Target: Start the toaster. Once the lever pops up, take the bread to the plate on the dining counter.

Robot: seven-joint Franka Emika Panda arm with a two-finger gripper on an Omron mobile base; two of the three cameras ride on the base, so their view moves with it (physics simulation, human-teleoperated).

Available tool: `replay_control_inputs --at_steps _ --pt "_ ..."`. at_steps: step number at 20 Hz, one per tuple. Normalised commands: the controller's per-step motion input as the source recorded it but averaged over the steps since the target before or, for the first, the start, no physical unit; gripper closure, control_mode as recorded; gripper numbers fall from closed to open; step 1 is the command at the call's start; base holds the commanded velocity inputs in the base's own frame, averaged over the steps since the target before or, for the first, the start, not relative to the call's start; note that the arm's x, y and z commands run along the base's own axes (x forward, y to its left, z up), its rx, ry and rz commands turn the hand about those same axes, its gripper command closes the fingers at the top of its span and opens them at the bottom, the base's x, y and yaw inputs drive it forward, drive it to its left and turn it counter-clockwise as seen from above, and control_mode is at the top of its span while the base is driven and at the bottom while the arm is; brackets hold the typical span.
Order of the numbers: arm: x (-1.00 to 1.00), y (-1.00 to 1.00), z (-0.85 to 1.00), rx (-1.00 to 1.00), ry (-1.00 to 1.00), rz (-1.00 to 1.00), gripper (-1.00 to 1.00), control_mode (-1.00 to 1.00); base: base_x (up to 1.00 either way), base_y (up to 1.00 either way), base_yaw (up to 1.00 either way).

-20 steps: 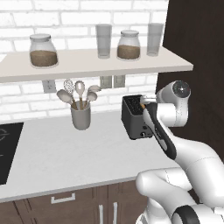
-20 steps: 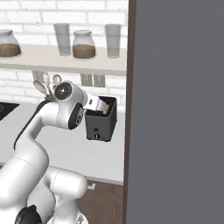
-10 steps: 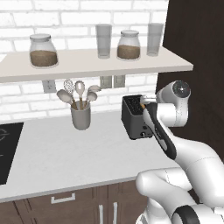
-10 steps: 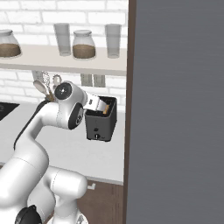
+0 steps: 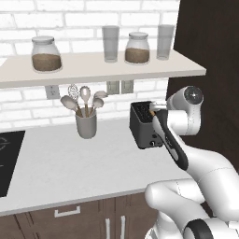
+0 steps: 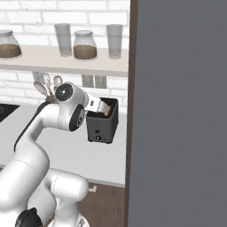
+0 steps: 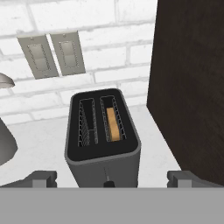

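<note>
Nearest us, above the toaster [image 7: 104, 144], our gripper [image 7: 111, 179] hangs with its jaws released wide, 1 dark fingertip [image 7: 41, 178] off each front corner of the toaster and neither touching it. We hold nothing.

Seen from the hand, the toaster stands on the white worktop [image 7: 39, 140] right below us, its 2 slots running away from us. The bread [image 7: 113, 124] sits down inside the right slot, a tan edge showing between the wire guides; the left slot shows bare wire. A small dark control shows low on the toaster's front face, though we cannot tell how it is set.

Just right of the toaster a tall dark cabinet side [image 7: 192, 83] rises from the worktop, close enough to crowd that flank. From the right base view that same tall panel [image 6: 177, 111] blocks everything to the right of the toaster [image 6: 101, 125].

Left of the toaster [image 5: 145, 125], in the left base view, a grey utensil cup [image 5: 86, 125] with spoons and a whisk stands well apart from it. Further left, a black cooktop edge [image 5: 8, 163] lies on the worktop.

Behind the toaster, 2 light switches [image 7: 50, 54] sit on the white brick wall. Above it, a shelf [image 5: 93, 70] carries 2 jars [image 5: 137, 48] and 2 glasses [image 5: 110, 43].
</note>
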Motion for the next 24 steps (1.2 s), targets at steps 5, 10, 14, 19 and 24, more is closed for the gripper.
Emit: replay_control_inputs --at_steps 5,10,14,19,24 --pt "0.00 0.00 0.00 0.00 0.00 0.00 -1.00 -1.00 0.00 0.00 0.00" --pt "0.00 0.00 0.00 0.00 0.00 0.00 -1.00 -1.00 0.00 0.00 0.00" --pt "0.00 0.00 0.00 0.00 0.00 0.00 -1.00 -1.00 0.00 0.00 0.00" --pt "0.00 0.00 0.00 0.00 0.00 0.00 -1.00 -1.00 0.00 0.00 0.00" --pt "0.00 0.00 0.00 0.00 0.00 0.00 -1.00 -1.00 0.00 0.00 0.00"
